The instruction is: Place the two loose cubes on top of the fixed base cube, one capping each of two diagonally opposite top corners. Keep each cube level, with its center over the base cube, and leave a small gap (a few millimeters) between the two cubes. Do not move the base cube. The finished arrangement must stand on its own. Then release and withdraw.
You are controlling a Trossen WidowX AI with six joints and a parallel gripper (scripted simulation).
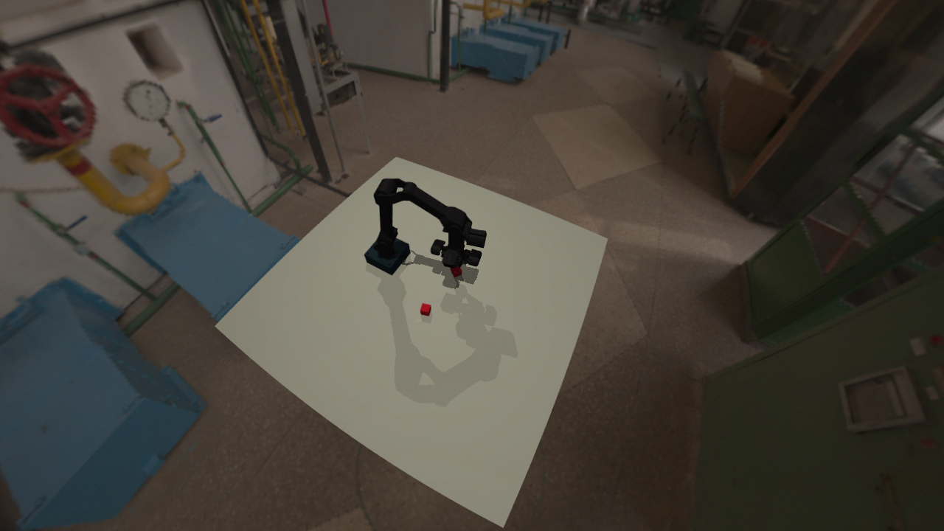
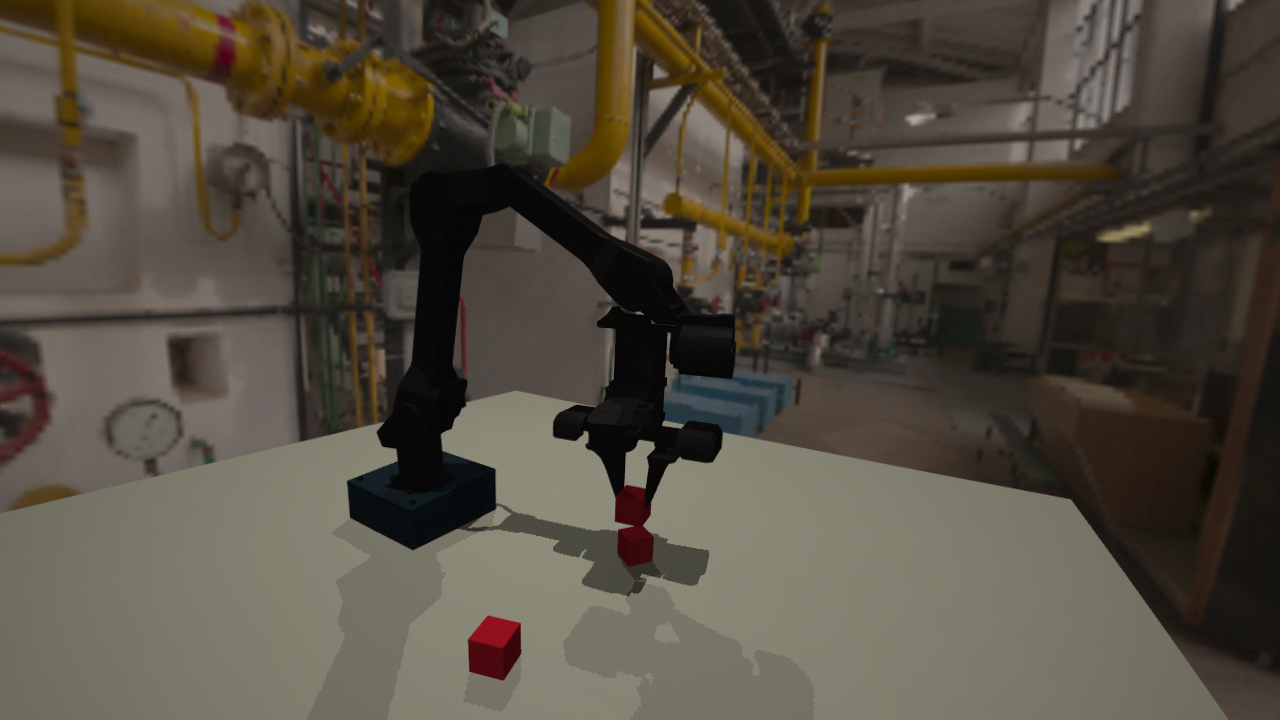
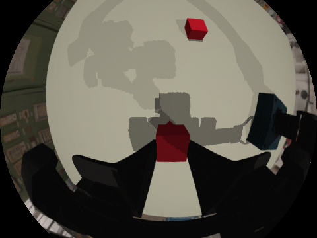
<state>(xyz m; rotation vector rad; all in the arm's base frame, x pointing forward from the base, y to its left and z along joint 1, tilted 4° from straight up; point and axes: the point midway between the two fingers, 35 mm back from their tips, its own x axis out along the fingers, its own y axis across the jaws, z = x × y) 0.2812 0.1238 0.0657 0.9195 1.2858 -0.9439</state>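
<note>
My gripper (image 2: 632,497) (image 3: 172,143) is shut on a red cube (image 2: 631,507) (image 3: 172,152), with one finger on each side of it. A second red cube (image 2: 635,547) stands on the table just below the held cube in the exterior view. In the wrist view only a dark red corner shows past the held cube's far edge. I cannot tell whether the two touch. A third red cube (image 1: 425,309) (image 2: 494,648) (image 3: 195,29) stands apart on the table. All three look alike, so colour does not show which is the base cube. In the top view the arm hides much of the stack area.
The pale table (image 1: 316,330) (image 2: 895,573) carries the arm's dark blue base (image 1: 386,256) (image 2: 420,501) (image 3: 262,120), to the left of the gripper in the top and exterior views. The arm's shadow falls around the cubes. Pipes and machinery stand beyond the table.
</note>
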